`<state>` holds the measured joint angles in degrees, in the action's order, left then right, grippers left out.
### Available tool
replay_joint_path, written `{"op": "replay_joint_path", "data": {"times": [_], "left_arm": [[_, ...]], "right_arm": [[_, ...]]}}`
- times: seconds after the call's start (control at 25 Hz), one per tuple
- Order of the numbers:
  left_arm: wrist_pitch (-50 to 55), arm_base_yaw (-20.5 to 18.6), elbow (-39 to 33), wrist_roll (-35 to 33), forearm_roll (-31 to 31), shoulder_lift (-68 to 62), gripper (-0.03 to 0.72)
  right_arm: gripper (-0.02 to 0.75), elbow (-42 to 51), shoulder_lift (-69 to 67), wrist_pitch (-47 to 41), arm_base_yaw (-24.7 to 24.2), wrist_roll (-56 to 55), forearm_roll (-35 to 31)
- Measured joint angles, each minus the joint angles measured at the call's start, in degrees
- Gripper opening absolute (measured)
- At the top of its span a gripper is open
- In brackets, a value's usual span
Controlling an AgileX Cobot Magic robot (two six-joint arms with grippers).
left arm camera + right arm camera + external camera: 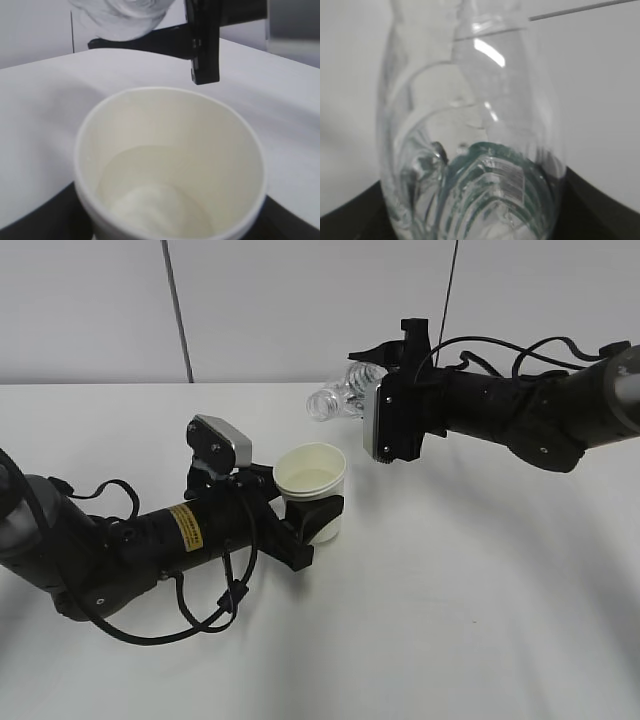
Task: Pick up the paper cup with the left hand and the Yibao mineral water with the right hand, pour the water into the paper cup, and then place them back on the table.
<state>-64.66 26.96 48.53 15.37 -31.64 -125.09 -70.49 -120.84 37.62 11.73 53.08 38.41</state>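
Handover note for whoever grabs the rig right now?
Left pincer: shut on the paper cup, upright, just over the table.
Right pincer: shut on the Yibao mineral water, tipped sideways, mouth above and just behind the cup.
Done: both picked up; some water already in the cup.
Left: finish the pour if needed, set both down.

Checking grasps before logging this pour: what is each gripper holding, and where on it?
The left gripper holds the paper cup around its middle. The right gripper holds the tipped bottle around its middle.
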Motion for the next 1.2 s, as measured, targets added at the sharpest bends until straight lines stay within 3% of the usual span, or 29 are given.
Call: {"op": "replay_joint_path", "data": {"times": [0.36, 0.4, 0.56, 0.88, 1.2], "left_arm": [[0.1, 0.0, 0.0, 0.0, 0.0, 0.0, 0.442], [0.1, 0.0, 0.0, 0.0, 0.1, 0.0, 0.442], [0.1, 0.0, 0.0, 0.0, 0.2, 0.0, 0.442], [0.1, 0.0, 0.0, 0.0, 1.2, 0.0, 0.442], [0.1, 0.0, 0.0, 0.0, 1.5, 0.0, 0.442]], "right_arm": [[0.491, 0.0, 0.0, 0.0, 0.0, -8.3, -1.1], [0.491, -0.1, 0.2, -1.3, 0.0, -15.1, -3.0], [0.491, -0.1, 0.3, -2.9, 0.0, -24.0, -4.1], [0.491, -0.1, 0.3, -6.7, 0.0, -37.1, -6.0], [0.491, -0.1, 0.3, -8.9, 0.0, -44.5, -17.8]]}}
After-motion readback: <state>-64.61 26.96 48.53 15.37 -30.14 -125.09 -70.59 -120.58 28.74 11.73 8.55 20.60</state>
